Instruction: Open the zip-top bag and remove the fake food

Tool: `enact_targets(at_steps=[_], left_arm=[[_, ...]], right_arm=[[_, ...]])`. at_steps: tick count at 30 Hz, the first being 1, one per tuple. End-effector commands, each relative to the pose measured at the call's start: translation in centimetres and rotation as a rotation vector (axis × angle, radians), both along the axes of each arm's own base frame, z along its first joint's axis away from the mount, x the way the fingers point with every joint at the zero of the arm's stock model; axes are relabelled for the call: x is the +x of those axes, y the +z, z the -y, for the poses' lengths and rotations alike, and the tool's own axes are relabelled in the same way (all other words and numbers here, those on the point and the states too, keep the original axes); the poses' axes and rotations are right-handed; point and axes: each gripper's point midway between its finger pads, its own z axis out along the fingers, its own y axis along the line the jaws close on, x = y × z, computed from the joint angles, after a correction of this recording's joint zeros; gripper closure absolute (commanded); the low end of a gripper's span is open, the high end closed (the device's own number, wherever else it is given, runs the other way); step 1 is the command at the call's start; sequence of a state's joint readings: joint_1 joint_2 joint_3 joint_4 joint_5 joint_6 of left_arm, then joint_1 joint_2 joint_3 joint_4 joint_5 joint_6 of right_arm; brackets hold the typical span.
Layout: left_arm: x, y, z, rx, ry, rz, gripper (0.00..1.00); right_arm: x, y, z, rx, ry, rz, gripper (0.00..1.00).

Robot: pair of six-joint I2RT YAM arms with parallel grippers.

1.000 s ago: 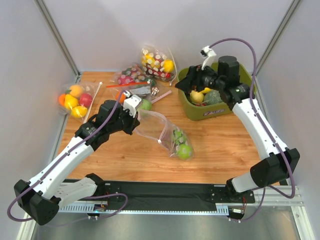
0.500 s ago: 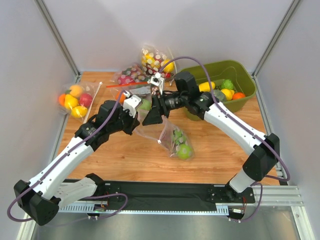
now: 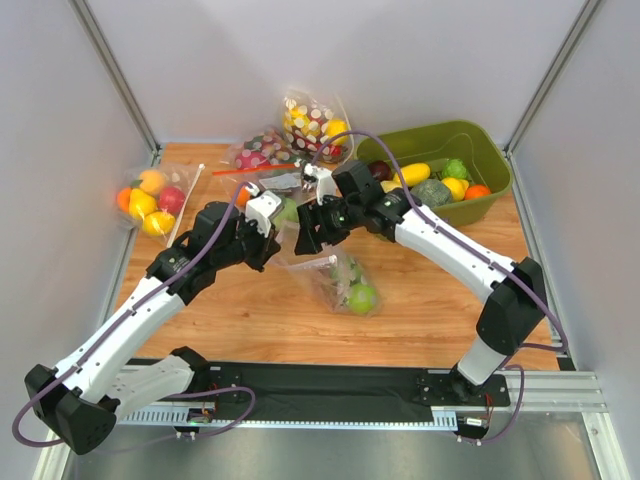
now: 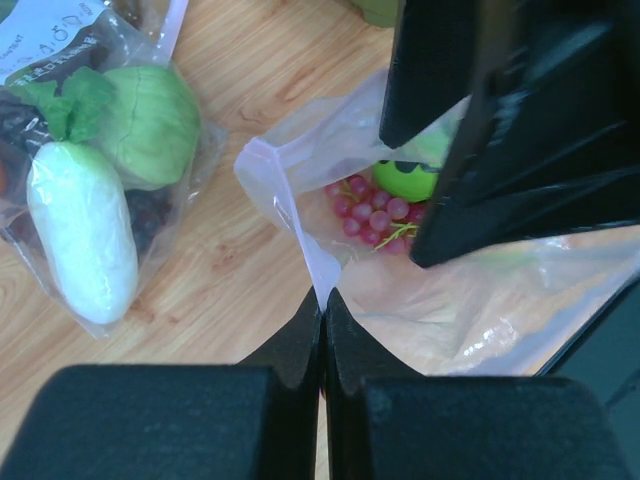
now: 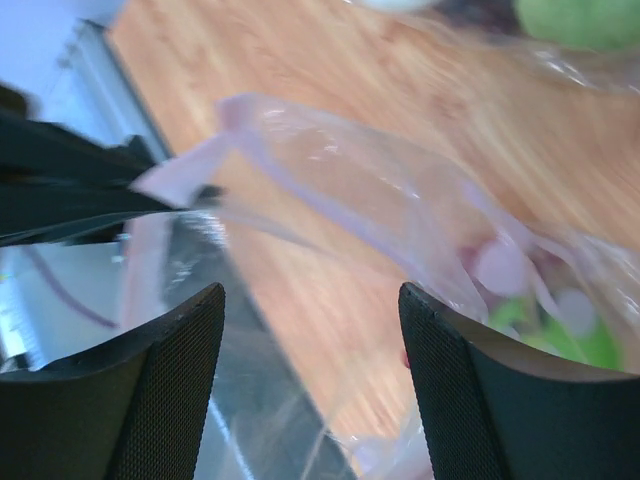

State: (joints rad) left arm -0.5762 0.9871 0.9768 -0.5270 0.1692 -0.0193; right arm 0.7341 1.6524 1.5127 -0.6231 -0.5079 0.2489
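The clear zip-top bag (image 3: 325,268) lies open on the wooden table, mouth toward the left. Inside are green round fruits (image 3: 360,297) and a bunch of small red grapes (image 4: 370,215). My left gripper (image 3: 270,243) is shut on the bag's near rim (image 4: 322,290) and holds it up. My right gripper (image 3: 305,238) is open and empty at the bag's mouth. Its black fingers (image 4: 500,120) hang over the opening. In the right wrist view the gripper (image 5: 315,360) faces the raised rim (image 5: 330,190), with a green fruit (image 5: 570,345) deeper in.
A green bin (image 3: 440,128) with several fruits stands at the back right. A polka-dotted bag (image 3: 315,125), a red-zip bag (image 3: 260,162) and a bag with a white radish (image 4: 80,230) lie behind. Another fruit bag (image 3: 150,200) lies far left.
My right arm swung left from the green bin to the bag's mouth. The bag and its fruits shifted slightly left. My left gripper kept hold of the rim.
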Motion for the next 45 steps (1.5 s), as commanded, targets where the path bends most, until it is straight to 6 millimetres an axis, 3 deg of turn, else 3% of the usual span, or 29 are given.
enact_targets(at_steps=[1,7,13,19,20,26,41,44,45], left_arm=[[-0.3,1.9,1.1,-0.062,-0.056,0.057,1.0],[-0.7,2.1,1.6,-0.078,-0.085,0.055,1.0],[-0.7,2.0,1.6,-0.076,-0.086,0.051,1.0],[-0.8,2.0,1.6,-0.078,-0.088,0.053,1.0],[-0.7,2.0,1.6,-0.076,-0.088,0.053,1.0],[-0.7,1.7,1.8,-0.074,-0.093,0.043,1.0],[-0.7,0.1,2.4,-0.048,-0.109,-0.014,1.0],[-0.6,0.0,2.4,-0.044,-0.107,-0.015,1.0],[-0.6,0.0,2.4,-0.043,-0.107,-0.014,1.0]], right_arm=[[1.7,-2.6,2.3,-0.233,-0.097,0.102,0.29],[0.1,-4.5,2.8,-0.373,-0.035,0.149,0.3],[-2.6,-4.0,1.4,-0.366,0.07,0.154,0.3],[-2.7,-8.2,2.5,-0.457,0.056,0.108,0.36],[-3.1,-9.6,3.0,-0.486,0.056,0.09,0.37],[-2.9,-12.9,4.3,-0.537,0.017,0.095,0.45],[-2.2,-18.3,5.0,-0.542,-0.056,0.14,0.51],[-2.1,-19.6,5.8,-0.594,-0.064,0.142,0.56],[-2.2,-19.8,6.0,-0.602,-0.062,0.138,0.63]])
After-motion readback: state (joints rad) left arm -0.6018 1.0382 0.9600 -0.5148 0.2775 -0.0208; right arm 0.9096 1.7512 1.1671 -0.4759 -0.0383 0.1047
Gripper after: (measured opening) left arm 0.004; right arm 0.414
